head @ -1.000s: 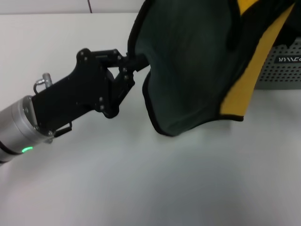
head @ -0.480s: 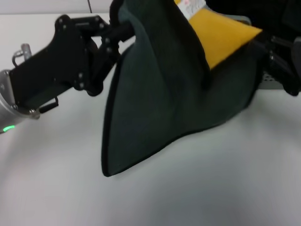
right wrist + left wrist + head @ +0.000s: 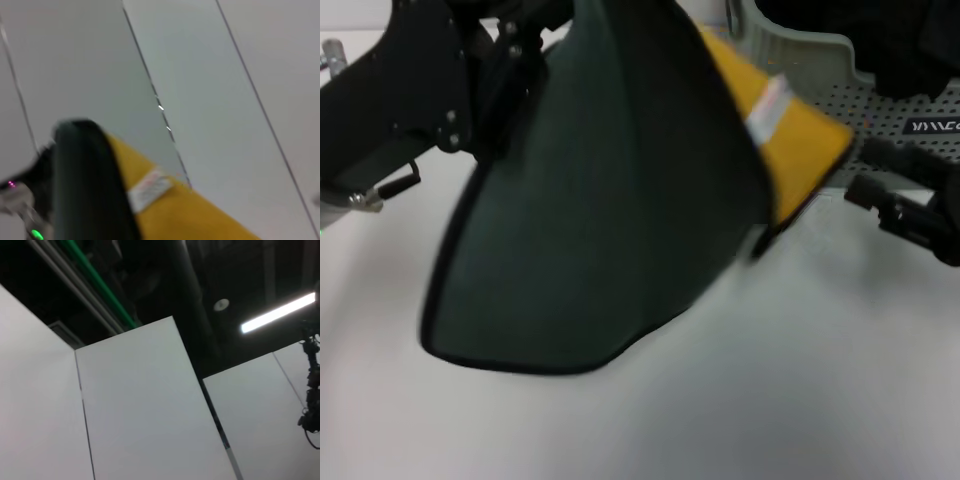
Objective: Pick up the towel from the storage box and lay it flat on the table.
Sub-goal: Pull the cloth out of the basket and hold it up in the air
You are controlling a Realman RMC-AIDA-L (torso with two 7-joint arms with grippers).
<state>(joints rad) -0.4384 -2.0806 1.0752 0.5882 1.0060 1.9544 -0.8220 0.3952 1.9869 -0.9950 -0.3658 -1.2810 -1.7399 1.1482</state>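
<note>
Hanging above the table (image 3: 800,400), the towel (image 3: 610,210) spreads as a broad dark grey-green sheet with its black piped edge curving round the bottom, a strip of its yellow face and a small white tag showing along the side nearest the storage box (image 3: 820,60). The left gripper (image 3: 535,20) is at the towel's upper corner, on the side away from the storage box; its fingers are clamped on the cloth. The right gripper (image 3: 865,170) is low, just in front of the storage box's perforated wall, beside the towel's yellow corner; it has its fingers apart, clear of the cloth. The storage box sits at the far side of the table, behind the towel, with something dark lying inside. On the near side of the towel, away from the storage box, the white table lies bare right out to the frame's edge.
</note>
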